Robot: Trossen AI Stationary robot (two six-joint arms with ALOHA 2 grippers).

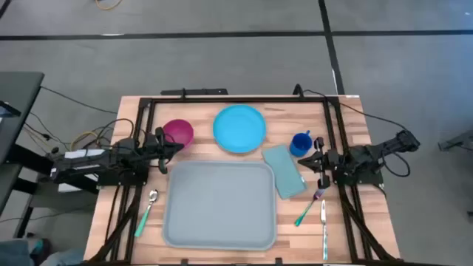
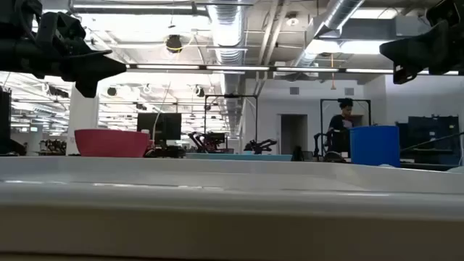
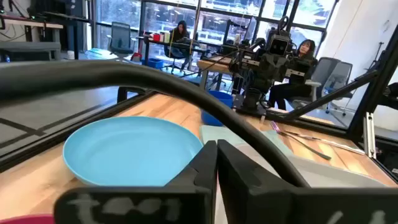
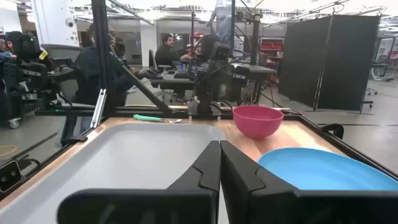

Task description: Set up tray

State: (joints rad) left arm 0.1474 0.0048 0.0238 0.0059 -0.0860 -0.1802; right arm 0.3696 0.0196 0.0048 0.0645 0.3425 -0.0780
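Note:
The grey-blue tray (image 1: 219, 204) lies flat on the wooden table, near its front edge. Behind it sit a pink bowl (image 1: 178, 133), a round blue plate (image 1: 239, 128) and a blue cup (image 1: 301, 143). A light-teal napkin (image 1: 284, 171) lies at the tray's right side. A spoon (image 1: 146, 210) lies left of the tray; a fork (image 1: 309, 207) and a knife (image 1: 324, 225) lie right of it. My left gripper (image 1: 179, 146) hovers shut above the table's left edge, beside the bowl. My right gripper (image 1: 301, 161) hovers shut at the right, beside the cup. Neither holds anything.
A black metal frame (image 1: 236, 99) runs along the table's far edge and down both sides. Cables (image 1: 77, 137) trail off the table's left. People sit at desks in the room beyond the table.

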